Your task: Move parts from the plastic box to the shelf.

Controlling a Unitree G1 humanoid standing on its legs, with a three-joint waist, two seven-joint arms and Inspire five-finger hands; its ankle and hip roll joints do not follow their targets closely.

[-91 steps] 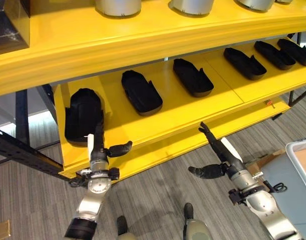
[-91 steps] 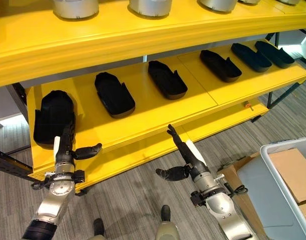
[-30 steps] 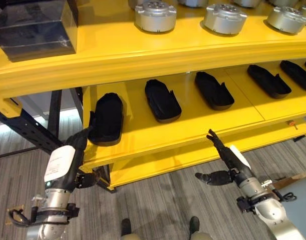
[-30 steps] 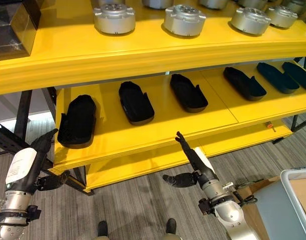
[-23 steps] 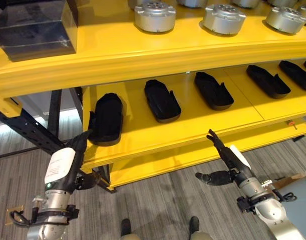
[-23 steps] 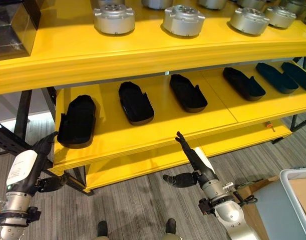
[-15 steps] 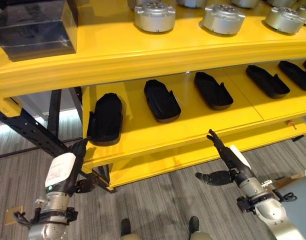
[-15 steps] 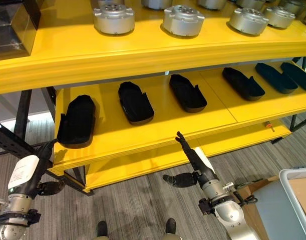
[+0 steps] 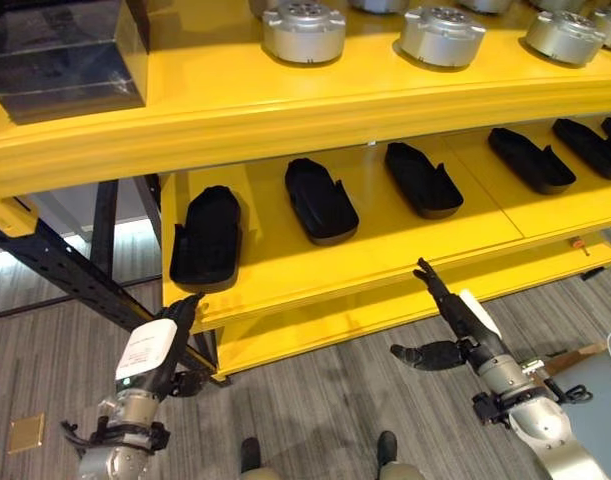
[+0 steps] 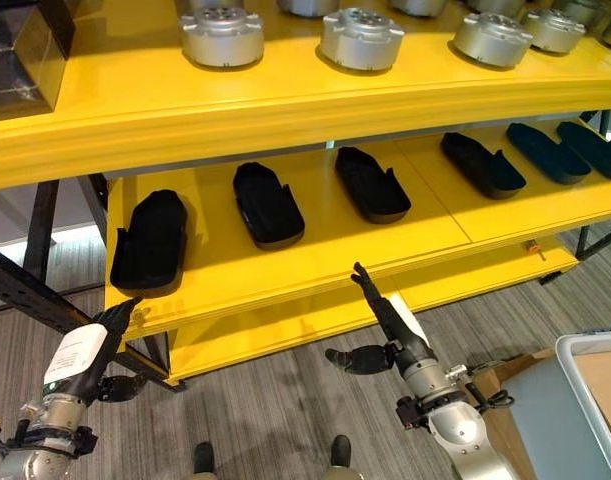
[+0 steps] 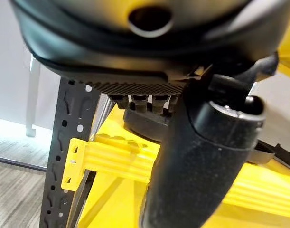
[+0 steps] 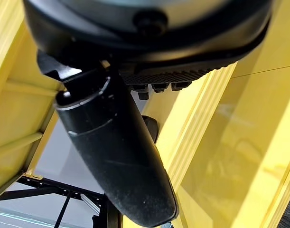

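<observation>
The yellow shelf (image 9: 315, 270) is running across the view in tiers, and six black parts are lying in a row on its middle tier: one part (image 9: 207, 237) near the left end, a second (image 9: 321, 199), a third (image 9: 423, 179), a fourth (image 9: 530, 159), and a fifth (image 9: 591, 147) and a sixth close together at the right end, the others well apart with bare yellow board between them and a clear strip along the front edge. On the top tier several grey round castings (image 9: 304, 29) are standing in rows, and a dark block (image 9: 55, 52) is sitting at the left end. A black perforated post (image 9: 75, 278) is slanting down past the shelf's left front corner. The left hand (image 9: 163, 345) is hanging empty just below that corner, fingers straight and relaxed, apart from the first part above it; its wrist view is showing the post and the yellow front edge close ahead. The right hand (image 9: 451, 315) is hovering empty over the floor (image 9: 315, 420) before the lower tier's front edge, fingers stretched toward the shelf and thumb spread wide. At the far right the pale rim of what is probably the plastic box (image 10: 590, 375) is showing, with a cardboard piece (image 10: 485, 390) beside it.
</observation>
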